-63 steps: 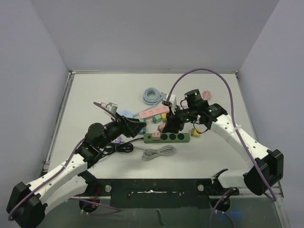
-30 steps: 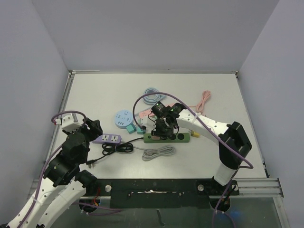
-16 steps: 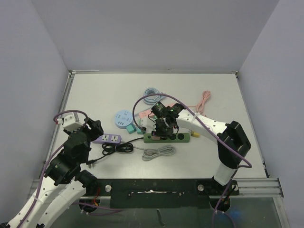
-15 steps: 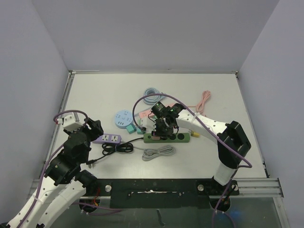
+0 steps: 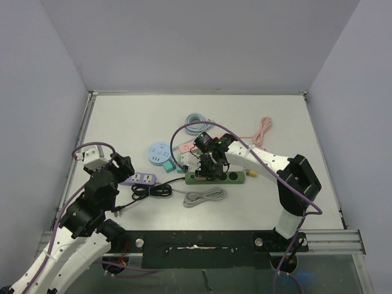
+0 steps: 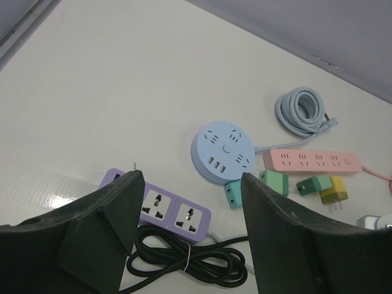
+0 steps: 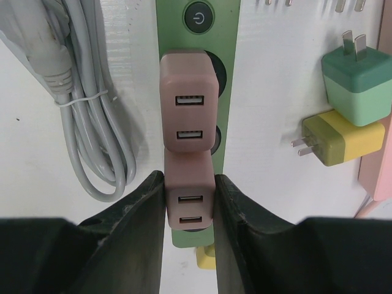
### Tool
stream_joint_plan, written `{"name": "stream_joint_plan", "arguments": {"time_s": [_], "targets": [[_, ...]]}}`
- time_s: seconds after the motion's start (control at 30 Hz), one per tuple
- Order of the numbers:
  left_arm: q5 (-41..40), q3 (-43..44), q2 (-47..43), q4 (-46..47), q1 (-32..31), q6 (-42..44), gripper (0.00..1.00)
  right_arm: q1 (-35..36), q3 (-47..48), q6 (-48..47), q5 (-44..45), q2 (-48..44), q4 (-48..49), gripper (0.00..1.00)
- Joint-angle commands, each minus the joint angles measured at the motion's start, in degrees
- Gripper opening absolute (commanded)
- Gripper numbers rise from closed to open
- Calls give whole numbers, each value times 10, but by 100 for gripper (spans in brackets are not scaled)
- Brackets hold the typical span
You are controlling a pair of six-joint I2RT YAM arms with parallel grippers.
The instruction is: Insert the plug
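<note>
A green power strip (image 5: 215, 177) lies mid-table; in the right wrist view (image 7: 168, 24) it runs straight away from the jaws. My right gripper (image 7: 188, 202) is shut on a dusty-pink USB charger plug (image 7: 188, 190) and holds it over the strip's near sockets. A second, identical pink plug (image 7: 188, 107) sits on the strip just beyond it, the two touching. In the top view my right gripper (image 5: 207, 164) is over the strip's left half. My left gripper (image 6: 190, 239) is open and empty, above a purple power strip (image 6: 165, 208) at the table's left.
A coiled grey cable (image 7: 79, 98) lies left of the green strip; green (image 7: 357, 82) and yellow (image 7: 334, 138) chargers lie to its right. A black cable (image 6: 190, 260), round blue strip (image 6: 223, 152), pink strip (image 6: 312, 162) and blue-grey coil (image 6: 303, 110) lie nearby.
Since two seconds ago my left arm has drawn back to the left and my right gripper has come down over the green strip. In the last half second almost nothing has moved.
</note>
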Motion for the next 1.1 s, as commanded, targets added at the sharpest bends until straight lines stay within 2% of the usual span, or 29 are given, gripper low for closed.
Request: {"name": "stream_joint_plan", "arguments": {"time_s": [0.0, 0.3, 0.6, 0.83, 1.07], "targets": [[0, 4, -1, 27, 2, 4, 63, -9, -13, -6, 25, 28, 15, 0], [-3, 3, -3, 28, 2, 6, 63, -13, -23, -12, 79, 32, 55, 0], [-6, 3, -2, 30, 3, 8, 63, -16, -28, -10, 85, 25, 99, 0], [-7, 2, -2, 31, 2, 8, 63, -21, -26, 24, 108, 21, 134, 0], [-8, 1, -2, 32, 2, 7, 63, -16, -43, -12, 148, 19, 128, 0]]}}
